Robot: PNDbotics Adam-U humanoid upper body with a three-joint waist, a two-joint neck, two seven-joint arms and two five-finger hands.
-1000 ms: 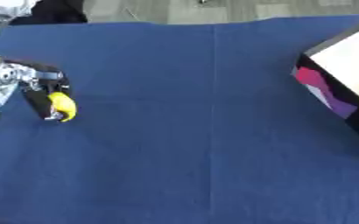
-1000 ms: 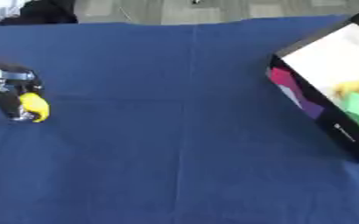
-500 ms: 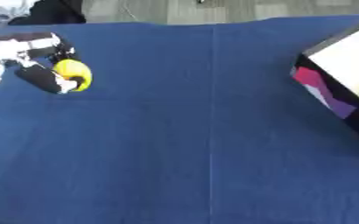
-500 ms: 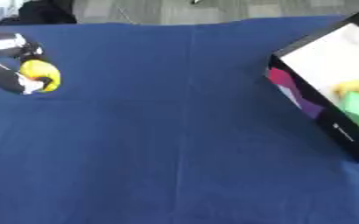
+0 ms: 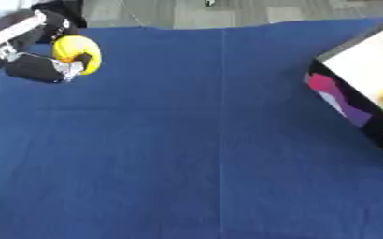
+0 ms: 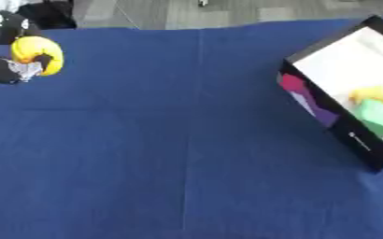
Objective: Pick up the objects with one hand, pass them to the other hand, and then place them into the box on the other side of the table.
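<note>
A yellow rounded object (image 5: 77, 52) is held up above the blue cloth at the upper left, with my left hand (image 5: 33, 67) shut on it, black fingers curled round its near side. At the right edge stands a black box (image 6: 329, 119) with a white inside, tilted; a yellow item (image 6: 373, 94) and a green item (image 6: 377, 114) lie in it. My right hand shows in neither view.
A blue cloth (image 5: 203, 154) covers the whole table, with a fold line running down its middle. Grey floor and a dark shape (image 6: 49, 13) lie beyond the far edge at the upper left.
My left hand has risen with the yellow object and moved it away from me and a little to the right. The box has stayed where it was.
</note>
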